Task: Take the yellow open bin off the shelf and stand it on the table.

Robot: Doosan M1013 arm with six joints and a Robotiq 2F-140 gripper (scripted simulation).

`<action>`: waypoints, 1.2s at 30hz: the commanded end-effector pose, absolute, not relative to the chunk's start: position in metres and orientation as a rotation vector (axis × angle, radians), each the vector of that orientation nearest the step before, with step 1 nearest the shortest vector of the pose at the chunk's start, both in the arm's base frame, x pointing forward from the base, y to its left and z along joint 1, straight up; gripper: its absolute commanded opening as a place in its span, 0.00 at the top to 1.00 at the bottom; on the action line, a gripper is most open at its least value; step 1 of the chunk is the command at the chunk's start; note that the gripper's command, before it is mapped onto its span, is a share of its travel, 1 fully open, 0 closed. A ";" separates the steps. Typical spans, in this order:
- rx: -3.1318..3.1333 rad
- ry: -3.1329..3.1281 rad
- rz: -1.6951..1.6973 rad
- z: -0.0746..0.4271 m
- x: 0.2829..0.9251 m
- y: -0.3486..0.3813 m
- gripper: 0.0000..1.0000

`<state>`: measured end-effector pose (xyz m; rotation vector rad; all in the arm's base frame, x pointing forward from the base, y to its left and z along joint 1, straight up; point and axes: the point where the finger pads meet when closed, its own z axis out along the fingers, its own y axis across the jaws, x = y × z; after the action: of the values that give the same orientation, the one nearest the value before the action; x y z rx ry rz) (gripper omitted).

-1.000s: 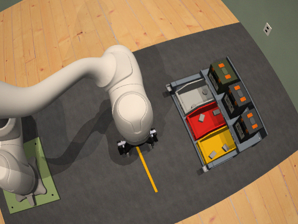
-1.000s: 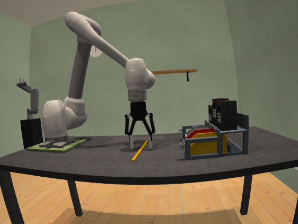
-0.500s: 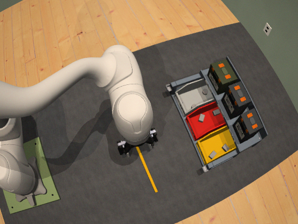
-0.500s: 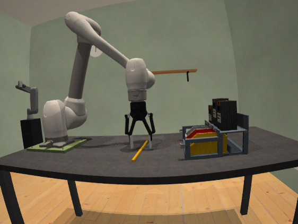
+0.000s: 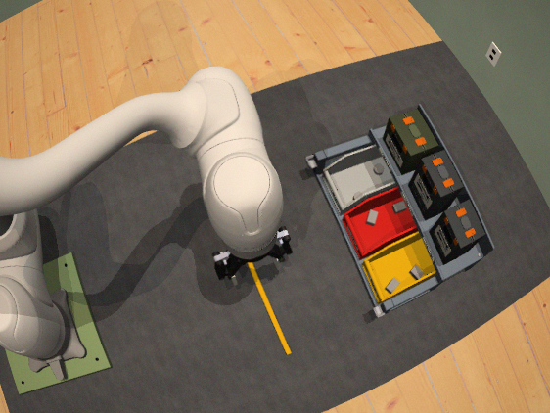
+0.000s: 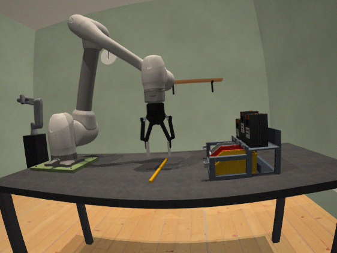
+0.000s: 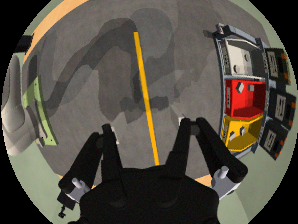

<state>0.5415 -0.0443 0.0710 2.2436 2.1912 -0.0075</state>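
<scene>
The yellow bin (image 5: 400, 268) sits in the end bay of the grey shelf (image 5: 397, 303), beside the red bin (image 5: 382, 226), its open front sloping out and two small grey parts (image 5: 392, 284) lying inside. Well apart from the shelf, the arm reaches out over the dark worktop (image 5: 318, 352) with its wrist pointing straight down. The gripper (image 6: 158, 151) hangs just above the middle of a yellow strip (image 5: 269, 309), jaws apart, nothing between them.
</scene>
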 end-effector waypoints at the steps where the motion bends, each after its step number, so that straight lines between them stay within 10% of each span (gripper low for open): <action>1: 2.243 2.191 -0.007 0.072 0.541 -0.044 0.43; 36: 2.243 2.191 -0.007 0.154 0.541 -0.044 0.43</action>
<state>0.5414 -0.0438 0.1541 2.2433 2.1908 -0.0069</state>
